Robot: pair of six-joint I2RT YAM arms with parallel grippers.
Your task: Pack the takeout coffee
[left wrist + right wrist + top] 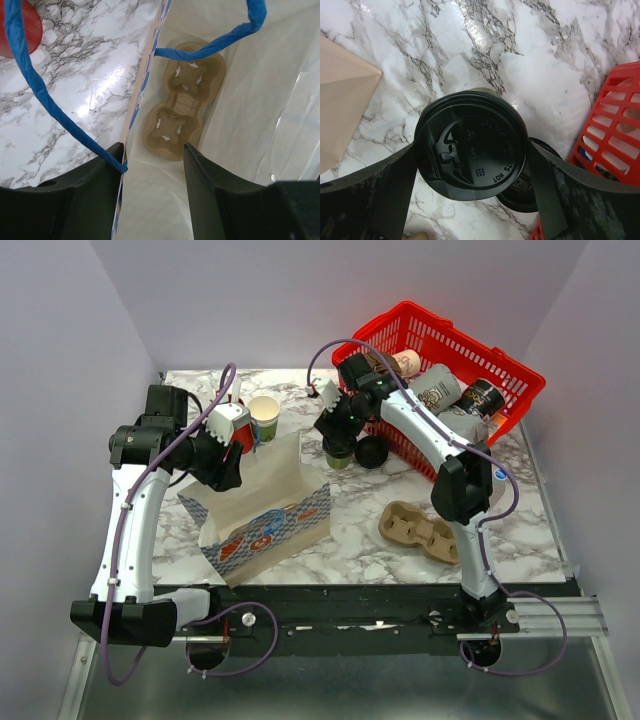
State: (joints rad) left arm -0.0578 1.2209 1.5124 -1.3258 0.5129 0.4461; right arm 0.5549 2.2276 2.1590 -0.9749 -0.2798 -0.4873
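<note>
The takeout coffee (pixel 340 454), an olive-green cup with a black lid (pixel 470 142), stands on the marble table beside the red basket. My right gripper (pixel 337 432) comes down over it. In the right wrist view the right gripper (pixel 472 147) has its fingers open on both sides of the lid. A white paper bag (pixel 262 502) with blue handles stands open at the left. My left gripper (pixel 226 454) is at the bag's top edge. In the left wrist view the left gripper (pixel 152 150) has its jaws apart, astride the bag wall (pixel 145 200). A brown cup carrier (pixel 182 100) lies in the bag.
A loose black lid (pixel 372 451) lies right of the cup, also seen in the right wrist view (pixel 522 192). A lidless paper cup (pixel 264 417) and a red cup (pixel 243 436) stand behind the bag. The red basket (pixel 510 365) holds several cups. A second carrier (pixel 420 530) lies front right.
</note>
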